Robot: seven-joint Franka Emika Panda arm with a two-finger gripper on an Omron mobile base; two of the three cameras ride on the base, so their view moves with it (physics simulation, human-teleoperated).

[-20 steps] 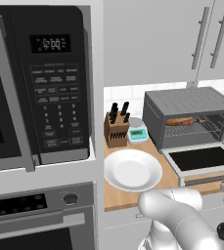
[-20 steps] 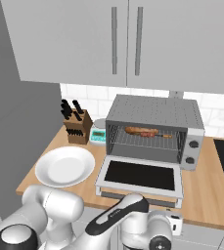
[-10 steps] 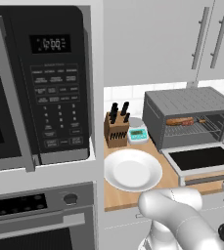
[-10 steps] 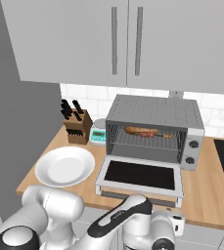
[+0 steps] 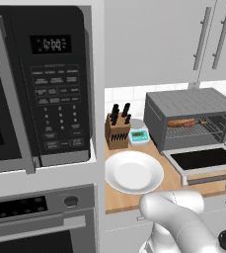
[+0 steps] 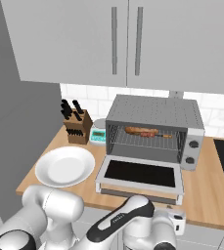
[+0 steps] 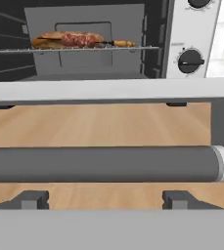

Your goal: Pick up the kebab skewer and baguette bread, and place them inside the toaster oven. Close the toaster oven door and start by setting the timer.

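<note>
The hand sits low at the front edge of the worktop, its two finger tips spread wide with nothing between them. Just beyond them the bar handle of the toaster oven door runs crosswise, its long axis parallel to the line between the tips, so the handle lies straight ahead of the hand and slightly above it. That is the relation the next move turns on: as I judge it, the single arm must come up under or around the bar and swing the door upward.

The door lies dropped flat, glass up, over the worktop in front of the toaster oven.

Farther in, on the wire rack, one kebab skewer and one baguette bread lie together, both lengthwise along the rack, side to side. Both foods are already inside, by my reading.

Two knobs show on the control panel at the right. Toward the worktop's left end stand one white plate, one knife block and one small kitchen scale.
</note>
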